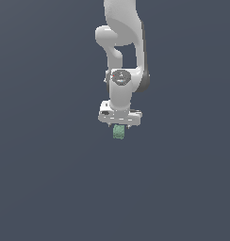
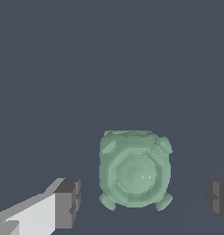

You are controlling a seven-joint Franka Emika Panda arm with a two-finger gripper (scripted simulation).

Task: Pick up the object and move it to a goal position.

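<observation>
The white arm (image 1: 122,52) hangs straight down from the upper edge of the exterior view, its wrist flange pointing at the dark slate-blue worktop (image 1: 46,188), and the claw (image 1: 119,128) sits at the bottom of it, a little above the centre of that picture. The object (image 1: 119,132), a small pale mint-green lump, shows just under the white claw body, at six o'clock from it, and it is clearly narrower than that body. In the exterior view the fingers themselves are too small to make out against the object. The wrist view gives the better look: the object (image 2: 134,170) appears as a rounded, blocky thing with a bumpy outline, a ringed octagonal face turned toward the camera and small knobs at its corners. One dark finger pad (image 2: 68,203) on its white finger stands at about eight o'clock from the object, and the other dark pad (image 2: 218,200) at about four o'clock. Bare worktop shows between each pad and the object, so the claw stands apart, with the object lying between the two pads and touching neither. Whether the object rests on the worktop cannot be told from these views, as no shadow or contact line shows.
</observation>
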